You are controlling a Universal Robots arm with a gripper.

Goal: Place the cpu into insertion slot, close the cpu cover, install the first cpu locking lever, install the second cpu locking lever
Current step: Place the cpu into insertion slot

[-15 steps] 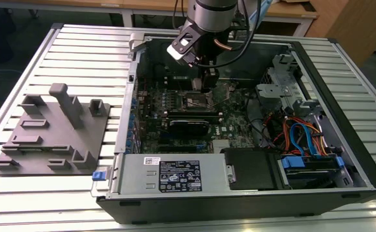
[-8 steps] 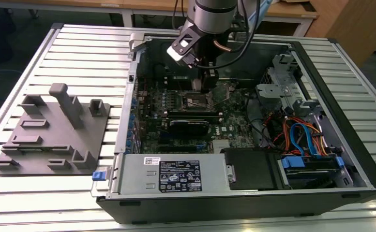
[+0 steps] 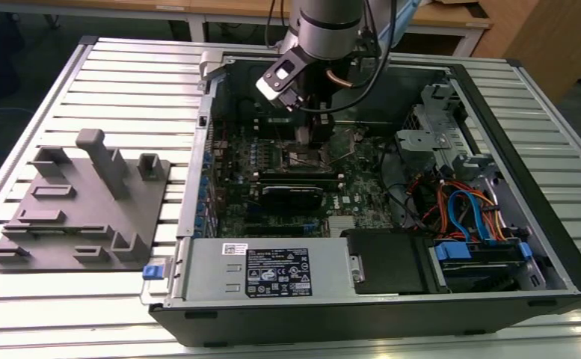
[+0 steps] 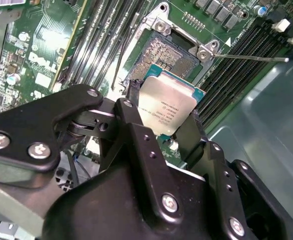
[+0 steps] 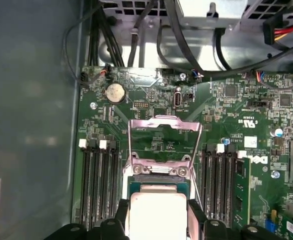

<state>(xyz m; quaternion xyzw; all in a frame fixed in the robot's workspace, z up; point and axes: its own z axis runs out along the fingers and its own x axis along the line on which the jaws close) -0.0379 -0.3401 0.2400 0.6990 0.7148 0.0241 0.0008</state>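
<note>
While clamping cpu [image 4: 169, 106], gripper [image 5: 157, 212] hangs — above insertion slot [image 4: 167, 54].

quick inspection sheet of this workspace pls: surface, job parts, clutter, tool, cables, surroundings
surface: slatted metal table carrying an open computer case, side panel off.
job's things: cpu held above the insertion slot, not seated; cpu cover standing open; a locking lever sticks out sideways from the slot's corner.
clutter: grey fixture plate with upright blocks, at the exterior view's left of the case.
grippers: tool shut on the cpu's edges, inside the case.
cables: blue and orange bundle at the exterior view's right; black leads beyond the board.
surroundings: wooden desks behind the table.
</note>
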